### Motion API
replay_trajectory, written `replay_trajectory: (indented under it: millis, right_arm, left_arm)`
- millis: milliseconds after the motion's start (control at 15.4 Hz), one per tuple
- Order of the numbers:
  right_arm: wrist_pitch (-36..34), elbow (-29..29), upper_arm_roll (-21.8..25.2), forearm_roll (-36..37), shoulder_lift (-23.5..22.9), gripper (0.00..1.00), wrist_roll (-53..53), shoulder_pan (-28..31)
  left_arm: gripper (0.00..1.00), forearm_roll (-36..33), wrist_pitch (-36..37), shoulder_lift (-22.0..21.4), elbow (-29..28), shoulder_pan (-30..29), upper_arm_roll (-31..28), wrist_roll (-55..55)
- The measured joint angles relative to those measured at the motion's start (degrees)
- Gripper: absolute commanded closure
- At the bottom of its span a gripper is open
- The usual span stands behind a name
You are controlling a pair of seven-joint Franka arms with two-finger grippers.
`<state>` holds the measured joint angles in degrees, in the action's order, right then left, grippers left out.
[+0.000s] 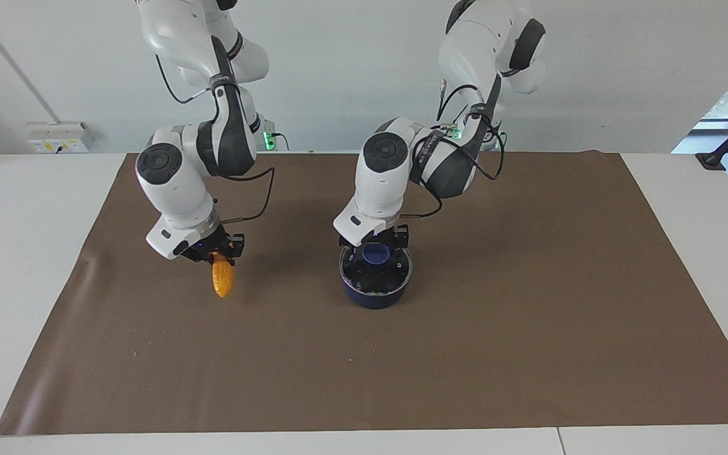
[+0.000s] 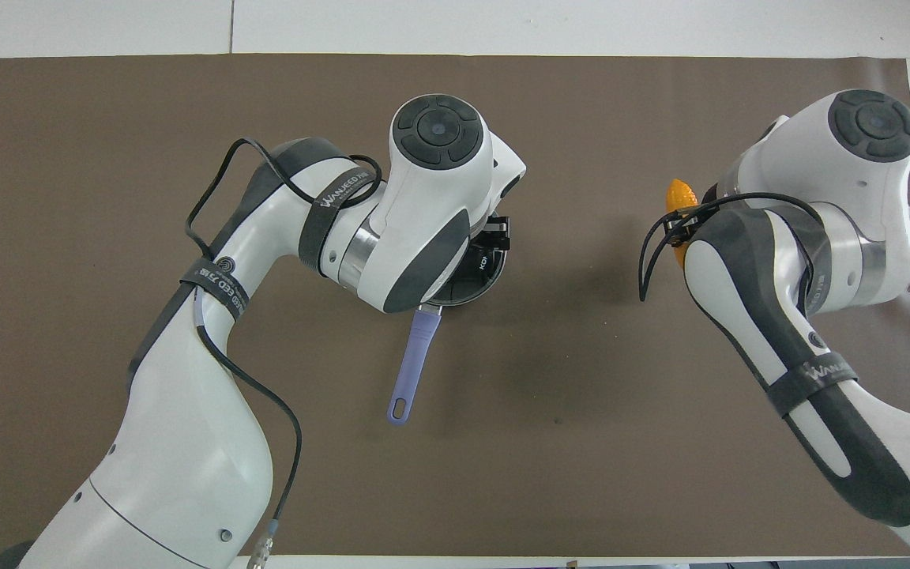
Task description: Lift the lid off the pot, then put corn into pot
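Observation:
The navy pot (image 1: 373,297) stands on the mat with the glass lid (image 1: 397,273) on it. Its light-blue handle (image 2: 411,363) points toward the robots. My left gripper (image 1: 375,248) is low over the lid, open, with a finger on each side of the blue knob (image 1: 376,254). My right gripper (image 1: 218,256) is shut on the yellow-orange corn (image 1: 222,278), which is held level over the mat beside the pot, toward the right arm's end of the table. In the overhead view the left arm hides most of the pot, and the corn shows on both sides of the right gripper's fingers.
A brown mat (image 1: 465,366) covers most of the white table (image 1: 705,253). Nothing else lies on it.

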<state>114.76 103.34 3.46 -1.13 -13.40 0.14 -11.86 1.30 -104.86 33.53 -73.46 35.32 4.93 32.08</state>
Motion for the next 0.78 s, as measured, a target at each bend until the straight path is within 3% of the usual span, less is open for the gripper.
replay_trajectory:
  millis: [260,585,650,780]
  right_arm:
    - [-3.2,-5.8,-0.1,0.0,-1.2,1.0,6.2,-6.0]
    - [-3.2,-6.7,0.1,-1.5,-2.5,1.0,7.7,-7.0]
    - [-3.2,-6.8,0.1,-1.7,-2.5,1.0,7.7,-7.0]
    - [-3.2,-6.9,0.2,-1.9,-2.5,1.0,7.7,-7.0]
  left_arm:
    - [0.36,0.0,0.2,0.0,-0.1,0.0,-0.4,0.0]
    - [0.79,0.0,0.2,0.0,-0.1,-0.1,-0.5,0.0]
    - [0.85,0.0,0.2,0.0,-0.1,-0.1,-0.5,0.0]
    - [0.86,0.5,0.2,-0.1,-0.1,-0.2,-0.5,0.0]
